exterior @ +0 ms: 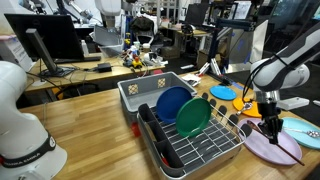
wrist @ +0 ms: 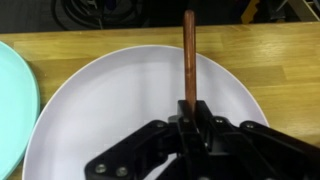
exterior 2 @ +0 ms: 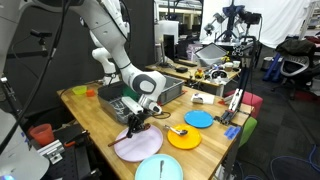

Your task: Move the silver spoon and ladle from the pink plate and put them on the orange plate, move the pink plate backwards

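In the wrist view a light-blue plate (wrist: 12, 100) shows at the left edge, smooth and matte, with a thin rim. Just beside it lies the pink plate (wrist: 110, 100), which is large, round and flat. Its color is very pale, almost white with some lilac, and its surface looks smooth with a soft shine.

Over the middle of this plate the claw (wrist: 190, 108), made of black hard parts, is closed on a slim straight handle (wrist: 188, 55). The handle looks brownish here, thin and even in width. It runs from the claw across the plate and ends beyond the far rim. The bowl end is hidden under the claw, but the brown handle tells me it is the ladle, not the silver spoon.

In an exterior view the claw (exterior 2: 135, 124) stands over the pink plate (exterior 2: 125, 150). To the right come the orange plate (exterior 2: 185, 140), which is round and flat with something small on it that I cannot make out, and then a small blue plate (exterior 2: 198, 118).

The surface (wrist: 100, 40) is light wood in glued strips, with visible grain. In an exterior view a silver-grey wire rack (exterior: 195, 148) on it holds a dark blue plate (exterior: 172, 100) and a green plate (exterior: 192, 117), both on edge. Around it is a workroom with desks, chairs and a monitor (exterior: 50, 40).
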Available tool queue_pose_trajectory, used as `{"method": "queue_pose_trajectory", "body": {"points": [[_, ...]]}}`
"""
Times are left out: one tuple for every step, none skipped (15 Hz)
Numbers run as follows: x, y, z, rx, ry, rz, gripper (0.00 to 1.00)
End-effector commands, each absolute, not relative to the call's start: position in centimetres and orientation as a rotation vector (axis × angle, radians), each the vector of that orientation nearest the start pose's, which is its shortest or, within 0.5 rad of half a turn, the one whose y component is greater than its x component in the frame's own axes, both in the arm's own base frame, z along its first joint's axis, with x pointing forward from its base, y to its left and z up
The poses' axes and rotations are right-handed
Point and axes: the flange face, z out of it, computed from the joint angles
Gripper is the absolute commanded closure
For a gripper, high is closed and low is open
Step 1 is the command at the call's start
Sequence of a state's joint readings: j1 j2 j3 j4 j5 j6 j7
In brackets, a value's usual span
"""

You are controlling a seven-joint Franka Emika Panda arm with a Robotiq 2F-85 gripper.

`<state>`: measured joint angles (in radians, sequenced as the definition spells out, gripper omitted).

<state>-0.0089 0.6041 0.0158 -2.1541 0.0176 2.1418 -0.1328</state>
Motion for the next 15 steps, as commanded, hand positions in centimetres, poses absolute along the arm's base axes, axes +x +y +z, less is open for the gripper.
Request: {"method": "queue_pose_trajectory", "body": {"points": [[47.6,0.3,12.5,-2.871,-0.138,0.829,0.97],[48.1,0.0,13.5,-2.859,-0.099,0.804,0.97],[48.5,-0.3,14.6,-2.843,-0.064,0.783,0.97],[49.1,-0.8,15.6,-2.832,-0.010,0.759,0.97],[49.6,-1.5,16.3,-2.831,0.042,0.738,0.97],[50.1,-2.6,17.0,-2.832,0.101,0.716,0.97],[50.5,-3.6,17.7,-2.831,0.150,0.690,0.97],[50.9,-4.9,18.3,-2.828,0.211,0.652,0.97],[51.3,-6.1,18.8,-2.825,0.262,0.618,0.97],[51.7,-7.3,19.3,-2.817,0.313,0.594,0.97],[52.0,-8.4,19.8,-2.808,0.366,0.571,0.97],[52.3,-9.4,20.1,-2.798,0.411,0.557,0.97],[52.5,-10.2,20.1,-2.791,0.446,0.550,0.97],[52.8,-10.8,20.0,-2.784,0.473,0.551,0.97],[53.0,-11.1,19.9,-2.772,0.486,0.560,0.97]]}}
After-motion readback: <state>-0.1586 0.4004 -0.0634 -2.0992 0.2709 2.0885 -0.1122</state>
